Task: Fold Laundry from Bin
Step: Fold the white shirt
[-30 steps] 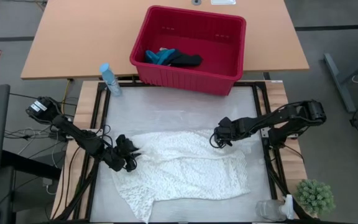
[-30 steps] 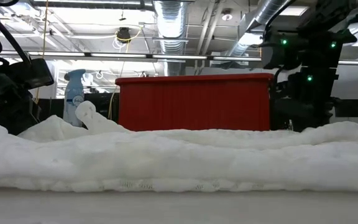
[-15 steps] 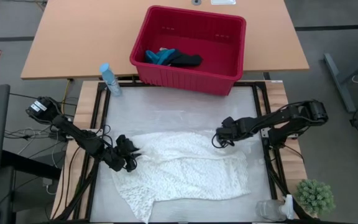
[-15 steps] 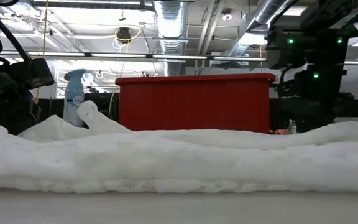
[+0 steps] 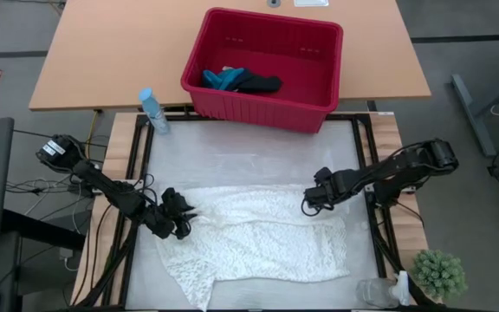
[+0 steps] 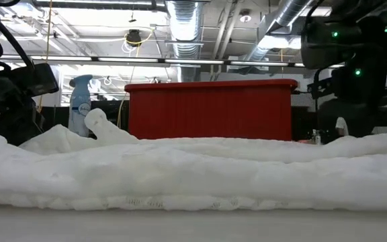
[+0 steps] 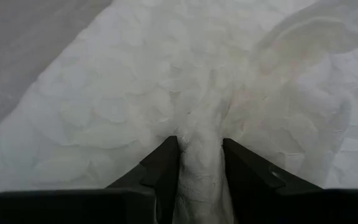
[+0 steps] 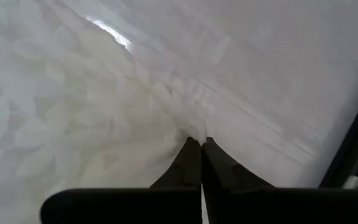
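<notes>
White cloth (image 5: 254,238) spread mid-table, left gripper (image 5: 183,218) pinching its left edge, right gripper (image 5: 308,206) clamped on its right edge, bin (image 5: 263,68) beyond

One camera is hanging overhead, looking straight down on the whole worktop (image 5: 249,147) and both arms. Another is sitting at worktop height, facing level across the white cloth (image 6: 193,175) toward the red bin (image 6: 210,111) and the room beyond. Each wrist camera is riding just behind its own fingers, pressed very near the same white cloth. The overhead and level views are sharing the bin, the cloth and the spray bottle (image 5: 152,110).
</notes>
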Action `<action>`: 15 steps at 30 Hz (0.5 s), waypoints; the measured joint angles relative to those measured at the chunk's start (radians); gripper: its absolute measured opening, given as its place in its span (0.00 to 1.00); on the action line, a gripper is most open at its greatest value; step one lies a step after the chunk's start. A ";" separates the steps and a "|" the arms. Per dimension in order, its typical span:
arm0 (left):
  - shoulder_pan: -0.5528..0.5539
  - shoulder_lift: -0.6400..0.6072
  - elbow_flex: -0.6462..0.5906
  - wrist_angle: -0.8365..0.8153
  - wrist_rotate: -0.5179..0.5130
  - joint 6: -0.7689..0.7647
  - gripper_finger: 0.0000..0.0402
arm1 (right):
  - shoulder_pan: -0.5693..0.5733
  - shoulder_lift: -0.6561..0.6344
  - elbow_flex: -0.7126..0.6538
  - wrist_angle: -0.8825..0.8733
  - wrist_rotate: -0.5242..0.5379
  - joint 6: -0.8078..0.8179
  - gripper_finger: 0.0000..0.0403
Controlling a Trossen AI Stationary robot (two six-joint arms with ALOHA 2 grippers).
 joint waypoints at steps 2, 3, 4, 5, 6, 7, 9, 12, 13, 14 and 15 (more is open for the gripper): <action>0.000 0.000 0.000 0.000 0.000 -0.006 0.28 | 0.014 0.000 0.018 -0.030 0.000 0.000 0.07; 0.000 0.000 0.000 -0.001 0.000 -0.009 0.28 | 0.022 0.000 0.025 -0.046 0.000 0.000 0.07; 0.000 0.000 0.000 -0.001 0.000 -0.010 0.28 | 0.030 0.000 0.030 -0.058 0.000 0.002 0.08; 0.000 0.000 0.000 -0.001 0.000 -0.010 0.28 | 0.040 0.000 0.033 -0.063 -0.001 0.002 0.08; 0.000 0.000 0.000 -0.001 0.000 -0.011 0.28 | 0.048 -0.001 0.033 -0.063 -0.001 0.001 0.08; 0.000 0.000 0.000 -0.001 0.000 -0.011 0.28 | 0.057 -0.001 0.033 -0.064 -0.002 0.000 0.08; 0.000 0.000 0.000 -0.001 0.000 -0.011 0.28 | 0.074 -0.001 0.033 -0.066 -0.015 0.001 0.09; 0.000 0.000 0.000 -0.001 0.000 -0.011 0.28 | 0.095 -0.001 0.033 -0.066 -0.025 0.010 0.10; 0.000 0.000 0.000 -0.001 0.000 -0.011 0.28 | 0.102 -0.001 0.033 -0.067 -0.030 0.012 0.11; 0.000 0.000 0.000 -0.001 0.000 -0.011 0.28 | 0.108 0.000 0.033 -0.070 -0.039 0.021 0.12; 0.000 0.000 0.000 -0.001 0.000 -0.011 0.28 | 0.112 -0.001 0.033 -0.077 -0.045 0.031 0.13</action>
